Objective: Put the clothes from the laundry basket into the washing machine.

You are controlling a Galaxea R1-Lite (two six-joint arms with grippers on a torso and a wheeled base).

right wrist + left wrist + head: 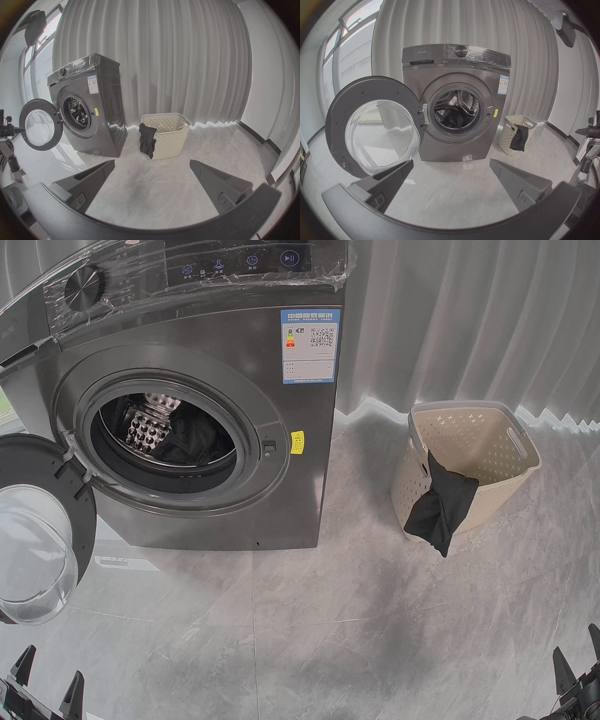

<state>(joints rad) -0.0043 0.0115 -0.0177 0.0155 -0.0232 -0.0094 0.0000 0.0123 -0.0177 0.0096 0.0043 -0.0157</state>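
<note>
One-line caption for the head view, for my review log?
Washing machine, door open, dark clothes in drum; black garment hangs over laundry basket rim; left gripper and right gripper open, empty.

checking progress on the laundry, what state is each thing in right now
washer door: swung wide open
drum: dark clothes lying inside
basket: upright, no clothes visible inside
black garment: draped over the basket's rim, hanging down the outside
left tool: open, empty
right tool: open, empty
</note>
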